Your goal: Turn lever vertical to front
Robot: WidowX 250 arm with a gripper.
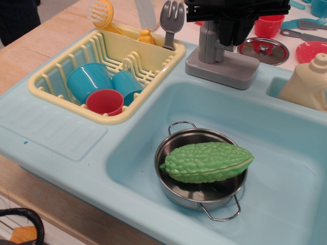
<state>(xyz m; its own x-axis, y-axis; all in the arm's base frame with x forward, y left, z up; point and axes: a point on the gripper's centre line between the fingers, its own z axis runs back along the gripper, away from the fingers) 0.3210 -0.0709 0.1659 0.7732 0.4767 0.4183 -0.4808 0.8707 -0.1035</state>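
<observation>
The black tool hangs at the top edge, at about 1 o'clock from the middle of the frame, directly over the grey toy tap; its dark body covers the top of the tap's squarish column, so the lever itself is hidden behind it and I cannot tell how the lever points; nor can I tell whether the tool's fingers are spread or closed, or whether they hold anything, since they merge into one dark mass against the column. The tap's rectangular base sits on the back rim of the light blue sink, just below the tool.

At 9 to 10 o'clock from the tap lies the yellow dish rack, holding two blue cups and a red cup; a grey plastic fork stands upright at the rack's back corner, just beside the tap and apart from the tool. At 6 o'clock from the tap, inside the basin, a steel pan carries a green bitter gourd. At 3 o'clock from the tap a cream bottle stands at the sink's edge; a pot lid lies on the worktop behind the tap, near a red bowl.
</observation>
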